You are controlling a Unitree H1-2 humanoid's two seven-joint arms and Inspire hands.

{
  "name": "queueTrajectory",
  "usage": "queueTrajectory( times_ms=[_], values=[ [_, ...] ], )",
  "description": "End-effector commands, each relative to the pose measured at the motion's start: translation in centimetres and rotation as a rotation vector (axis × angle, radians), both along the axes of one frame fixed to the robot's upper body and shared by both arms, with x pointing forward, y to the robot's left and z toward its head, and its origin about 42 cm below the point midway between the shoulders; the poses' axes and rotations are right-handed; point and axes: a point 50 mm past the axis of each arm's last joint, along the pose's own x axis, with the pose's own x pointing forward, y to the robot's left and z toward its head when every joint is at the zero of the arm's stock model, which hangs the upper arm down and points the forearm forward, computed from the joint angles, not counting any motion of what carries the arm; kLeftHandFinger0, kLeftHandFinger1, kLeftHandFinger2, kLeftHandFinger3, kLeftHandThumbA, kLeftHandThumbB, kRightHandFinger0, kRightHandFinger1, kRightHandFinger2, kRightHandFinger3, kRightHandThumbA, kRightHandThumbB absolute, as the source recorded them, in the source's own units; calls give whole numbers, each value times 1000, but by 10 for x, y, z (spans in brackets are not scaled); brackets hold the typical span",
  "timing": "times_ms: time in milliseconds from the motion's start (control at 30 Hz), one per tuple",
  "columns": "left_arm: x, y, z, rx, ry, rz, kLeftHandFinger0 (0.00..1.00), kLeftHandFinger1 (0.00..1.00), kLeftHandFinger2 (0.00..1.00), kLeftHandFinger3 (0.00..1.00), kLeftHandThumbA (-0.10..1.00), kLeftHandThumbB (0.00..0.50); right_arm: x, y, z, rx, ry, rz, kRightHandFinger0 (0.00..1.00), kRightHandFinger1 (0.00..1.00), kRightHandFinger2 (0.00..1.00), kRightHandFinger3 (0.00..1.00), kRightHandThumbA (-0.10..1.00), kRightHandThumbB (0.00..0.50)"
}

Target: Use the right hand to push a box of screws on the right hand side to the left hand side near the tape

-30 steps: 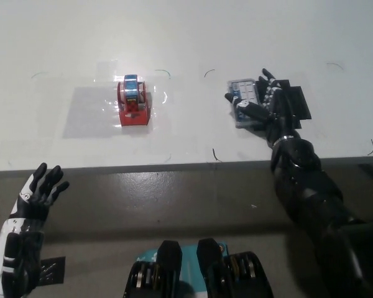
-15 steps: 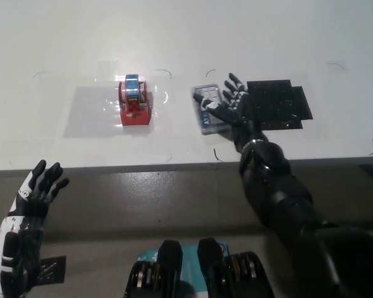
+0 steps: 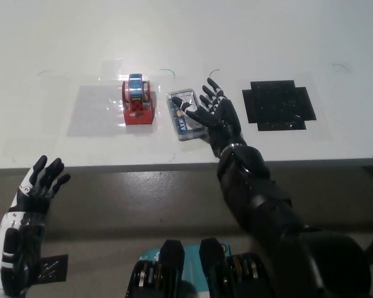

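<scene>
While the black right hand (image 3: 214,112) lies with fingers spread flat against the right edge of the box of screws (image 3: 184,116), we note the box sits on the white table (image 3: 248,37), just right of the red tape dispenser (image 3: 137,101) and well left of the black mat (image 3: 278,105). We see the white left hand (image 3: 37,186) resting low at the left, off the table, fingers apart and holding nothing.

**Clearance: narrow gap at 9 o'clock**

Box of screws (image 3: 185,115) has only a slim strip of bare table (image 3: 248,37) before the tape dispenser (image 3: 138,102) at 9 o'clock. Right hand (image 3: 214,115) blocks 3 o'clock. 12 o'clock open.
</scene>
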Motion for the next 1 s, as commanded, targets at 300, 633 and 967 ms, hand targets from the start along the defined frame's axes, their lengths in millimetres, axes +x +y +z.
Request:
queueTrajectory(
  times_ms=[300, 633, 967],
  values=[
    [4, -1, 16, -1, -55, -10, 1000, 1000, 1000, 1000, 1000, 95, 10, 41, 54, 307, 2, -22, 1000, 1000, 1000, 1000, 1000, 167],
    [2, -3, 15, 5, -55, -3, 1000, 1000, 1000, 1000, 1000, 107, 4, 58, 57, 510, 80, -98, 1000, 1000, 1000, 1000, 1000, 177],
    [7, 1, 18, 0, -59, -17, 1000, 1000, 1000, 1000, 1000, 89, 17, 29, 80, 268, -136, -195, 1000, 1000, 1000, 1000, 1000, 146]
  ],
)
